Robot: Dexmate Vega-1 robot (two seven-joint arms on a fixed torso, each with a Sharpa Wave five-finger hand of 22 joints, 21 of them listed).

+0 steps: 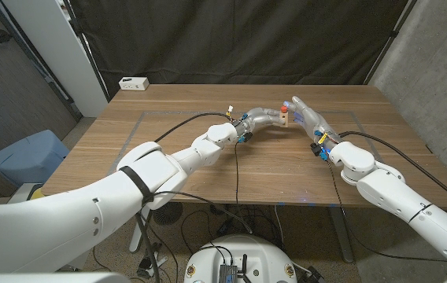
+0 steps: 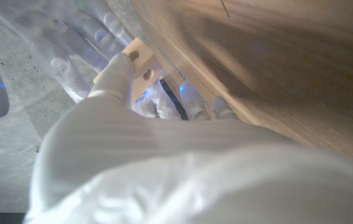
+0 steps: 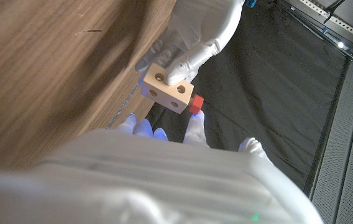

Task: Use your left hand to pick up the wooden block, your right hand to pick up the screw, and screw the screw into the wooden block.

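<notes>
Above the middle of the table (image 1: pixel 168 134) my left hand (image 1: pixel 261 119) holds the pale wooden block (image 1: pixel 285 119). The block (image 3: pixel 167 91) shows round holes on its faces, and left fingers (image 3: pixel 189 53) press on it. The screw, with a red head (image 3: pixel 196 104), sticks out of one side of the block; in the head view the screw head (image 1: pixel 284 105) shows just over the block. My right hand (image 1: pixel 307 118) faces the left hand, with its fingertips (image 3: pixel 195 123) at the red head. From the left wrist, the block (image 2: pixel 140 62) shows past my own hand, and the right hand (image 2: pixel 71 37) is a blur behind it.
A small white box (image 1: pixel 134 82) lies at the table's far left corner. A blue bin (image 1: pixel 25 157) stands on the floor off the left side. Cables run along both forearms. A black curtain hangs behind the table.
</notes>
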